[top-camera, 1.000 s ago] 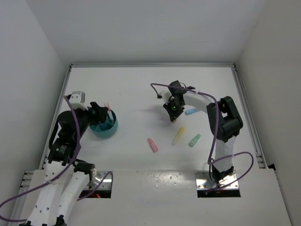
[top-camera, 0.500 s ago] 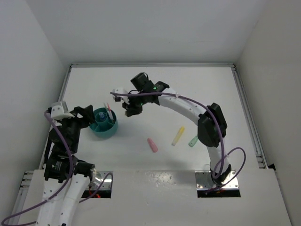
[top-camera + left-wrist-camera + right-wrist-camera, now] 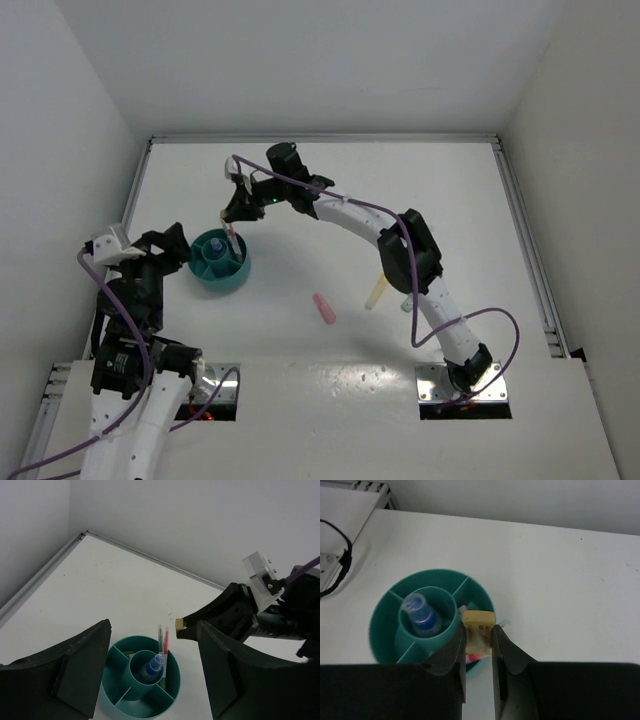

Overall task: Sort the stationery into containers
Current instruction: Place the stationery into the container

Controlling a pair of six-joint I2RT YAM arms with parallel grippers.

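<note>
Yellowish eraser (image 3: pixel 479 621) pinched in right gripper (image 3: pixel 478 631) above teal cup (image 3: pixel 382 615); left gripper (image 3: pixel 152 632) spread wide

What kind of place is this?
Probably a robot test cell in a lab: a white table boxed in by plain white walls, a left arm and right arm bolted at its near edge, and a divided teal cup.

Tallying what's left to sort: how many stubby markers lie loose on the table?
2. The pink marker lies in the open; the yellow marker lies to its right, at the edge of the right arm, which may hide more.
</note>
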